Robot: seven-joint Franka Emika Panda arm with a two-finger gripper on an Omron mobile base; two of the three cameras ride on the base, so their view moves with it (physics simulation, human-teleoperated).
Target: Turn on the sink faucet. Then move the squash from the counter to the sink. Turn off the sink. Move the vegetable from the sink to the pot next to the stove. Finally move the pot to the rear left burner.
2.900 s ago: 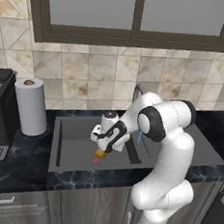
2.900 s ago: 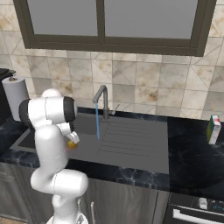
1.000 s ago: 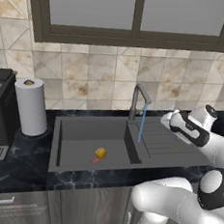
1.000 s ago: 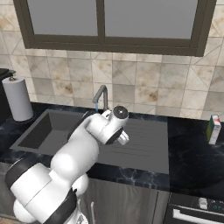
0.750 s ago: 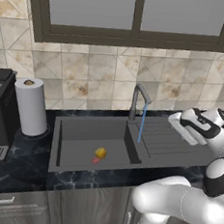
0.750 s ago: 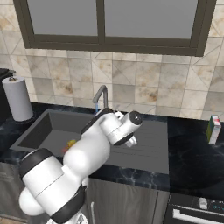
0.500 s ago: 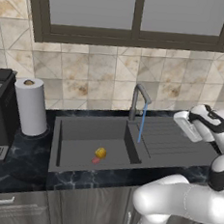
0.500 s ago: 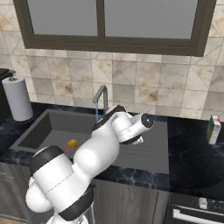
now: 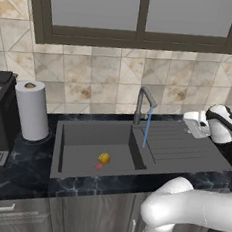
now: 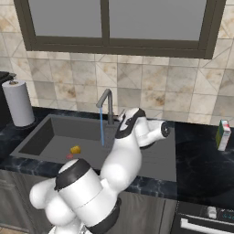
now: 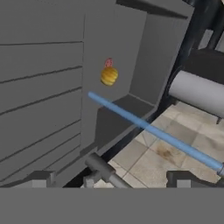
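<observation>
The squash (image 9: 104, 158) lies in the sink (image 9: 93, 136) beside the red drain mark. The faucet (image 9: 143, 103) stands upright, spout angled over the drainboard, water running. The gripper (image 9: 192, 126) hovers over the drainboard, fingers spread.

- The arm has left the basin of the sink (image 9: 59, 148) — 2.9 s ago its hand was low beside the squash (image 9: 104, 158), which now lies free.
- It has swung right over the ribbed drainboard wing, moving steadily outward.
- The gripper (image 9: 191, 126) now sits over the wing's middle.
</observation>
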